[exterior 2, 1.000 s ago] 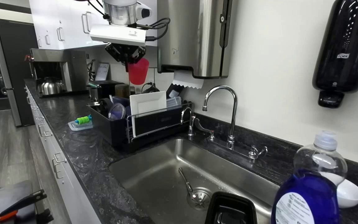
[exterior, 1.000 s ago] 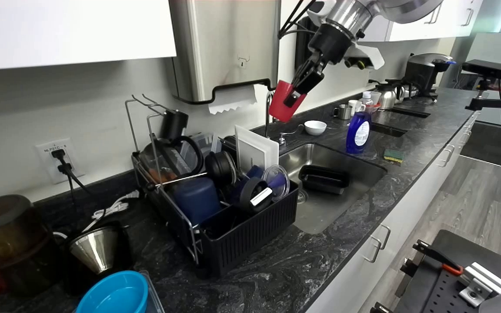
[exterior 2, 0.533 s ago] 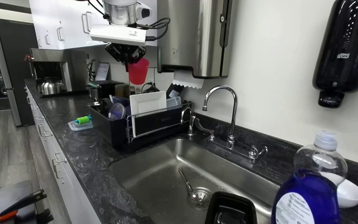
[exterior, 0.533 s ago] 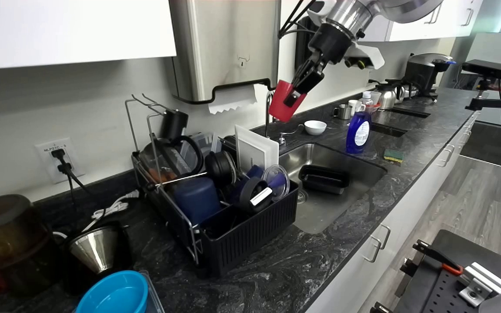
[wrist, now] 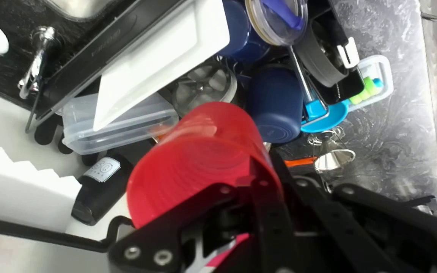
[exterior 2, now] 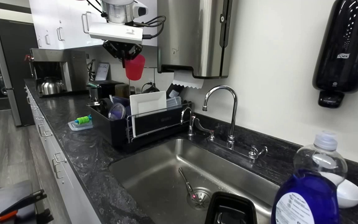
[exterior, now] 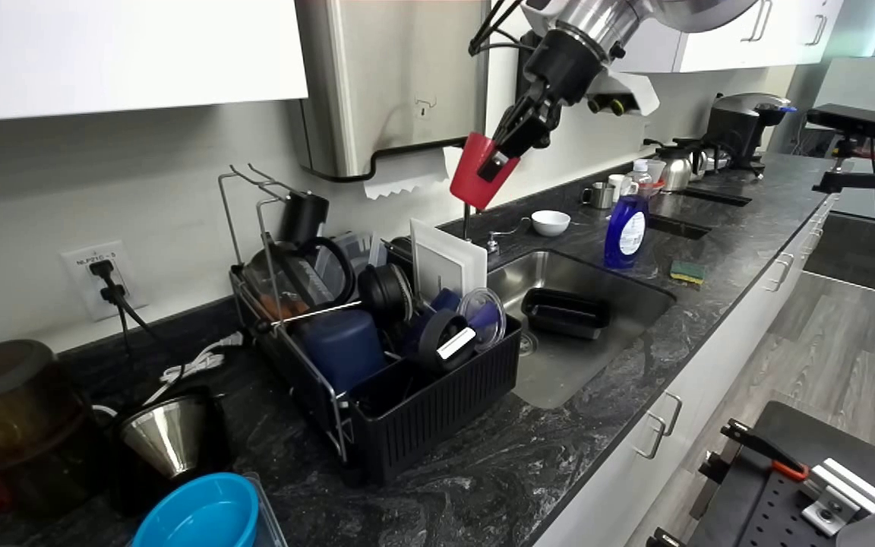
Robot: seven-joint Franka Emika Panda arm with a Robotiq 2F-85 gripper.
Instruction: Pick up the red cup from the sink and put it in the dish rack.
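Note:
The red cup (exterior: 470,176) hangs tilted in the air above the dish rack's sink-side end, and it also shows in an exterior view (exterior 2: 135,70). My gripper (exterior: 494,162) is shut on the cup's wall, one finger inside and one outside, as the wrist view shows (wrist: 269,178). In the wrist view the cup (wrist: 199,151) has its open mouth toward the camera and hides part of the rack. The black dish rack (exterior: 437,418) is crowded with dishes and shows in an exterior view (exterior 2: 109,132). The steel sink (exterior: 551,384) lies beside the rack.
A white square plate (exterior: 445,258) stands upright at the rack's sink end. Blue cups (exterior: 342,349) and a lidded tumbler (exterior: 483,315) fill the rack. A paper towel dispenser (exterior: 399,83) hangs close by. A faucet (exterior 2: 233,115) and black container (exterior 2: 231,211) are at the sink.
My gripper and the red cup stay still between the two earlier moments, then shift left and slightly up in both exterior views. The grip on the cup is unchanged.

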